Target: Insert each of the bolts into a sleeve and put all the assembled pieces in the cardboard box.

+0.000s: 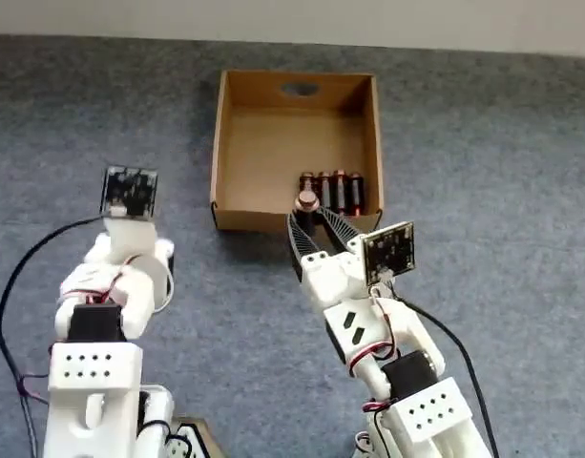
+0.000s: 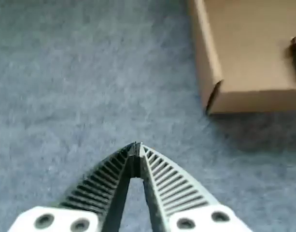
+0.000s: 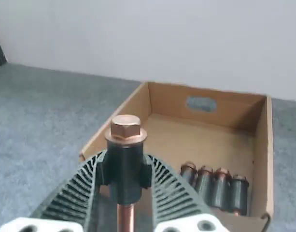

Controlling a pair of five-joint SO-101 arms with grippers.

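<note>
The right gripper [image 3: 123, 166] grasps an upright sleeve [image 3: 123, 179] with a bolt [image 3: 125, 130] through it at the near wall of the cardboard box [image 3: 162, 104], which holds four assembled pieces [image 3: 215, 186], while the left gripper [image 2: 136, 151] hangs clenched and empty over the carpet [image 2: 65, 72] beside it.

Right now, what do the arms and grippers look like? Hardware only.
Both arms, left arm and right arm, are white plastic shells with black servos, red-and-white wires and a black cable. The left gripper and right gripper have black ribbed, tapering fingers on white mounts. Each wrist carries a bare camera board.
</note>
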